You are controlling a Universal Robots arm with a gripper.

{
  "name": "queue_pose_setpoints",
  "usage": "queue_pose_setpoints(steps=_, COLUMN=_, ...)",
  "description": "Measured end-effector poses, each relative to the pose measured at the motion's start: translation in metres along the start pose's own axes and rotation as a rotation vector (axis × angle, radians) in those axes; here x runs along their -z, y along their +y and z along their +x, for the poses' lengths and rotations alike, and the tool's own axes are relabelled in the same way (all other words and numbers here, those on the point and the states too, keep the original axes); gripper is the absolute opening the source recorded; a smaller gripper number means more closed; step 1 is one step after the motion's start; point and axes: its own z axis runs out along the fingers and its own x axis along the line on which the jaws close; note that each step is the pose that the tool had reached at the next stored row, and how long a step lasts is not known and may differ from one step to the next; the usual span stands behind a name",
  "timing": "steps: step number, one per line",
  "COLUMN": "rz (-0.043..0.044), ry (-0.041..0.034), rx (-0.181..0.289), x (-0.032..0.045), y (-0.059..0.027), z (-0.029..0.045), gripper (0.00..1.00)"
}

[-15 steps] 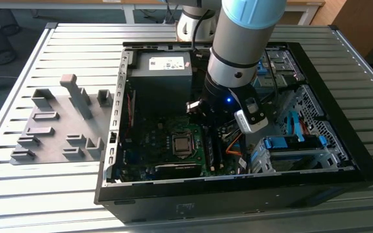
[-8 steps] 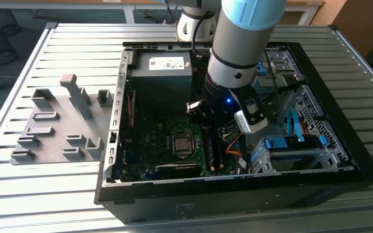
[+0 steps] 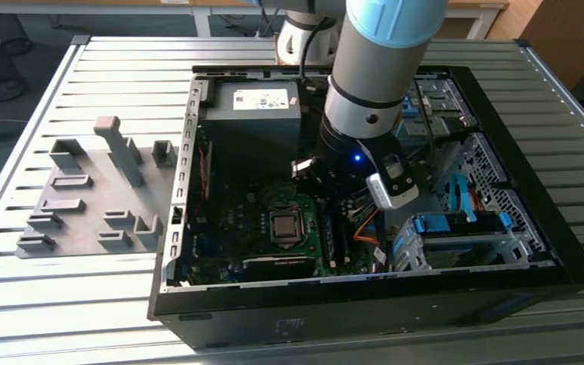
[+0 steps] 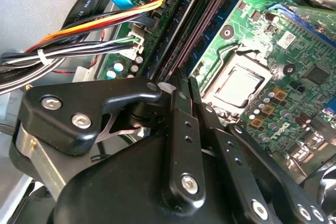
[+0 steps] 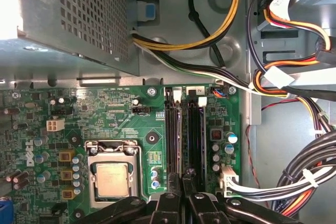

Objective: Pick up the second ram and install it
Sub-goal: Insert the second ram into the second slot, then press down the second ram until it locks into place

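The pincer (image 3: 331,179) hangs low inside the open computer case (image 3: 373,308), close over the motherboard. In both wrist views its tips (image 4: 186,85) (image 5: 182,179) sit at the near end of the two long dark memory slots (image 5: 184,129) (image 4: 202,22), which run straight away from it. Whether it is closed on anything I cannot tell; nothing plainly shows in its grasp.

The second ram I cannot pick out with certainty. No blue-green strip stands among the grey holder blocks (image 3: 79,205), well away from the pincer out on the desk (image 3: 69,323), so it is likely either in the pincer or at the slots, edge-on and hidden.

The processor socket (image 5: 113,174) lies just to one side of the pincer, and a bundle of coloured cables (image 5: 294,177) to the other.

A strip like that should be light, stiff and thin, and fragile on its chip face and contact edge. I judge it best held by its flat sides near the middle of its length, kept upright, and pressed down evenly.
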Motion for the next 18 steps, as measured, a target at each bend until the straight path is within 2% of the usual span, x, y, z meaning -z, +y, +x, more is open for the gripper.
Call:
queue_pose_setpoints(steps=14, rz=0.0002, ry=-0.0001, rx=0.004, x=0.0001, y=0.0011, z=0.0008, gripper=0.13)
queue_pose_setpoints(steps=18, rz=0.0002, ry=-0.0001, rx=0.004, x=0.0038, y=0.0011, z=0.001, gripper=0.13)
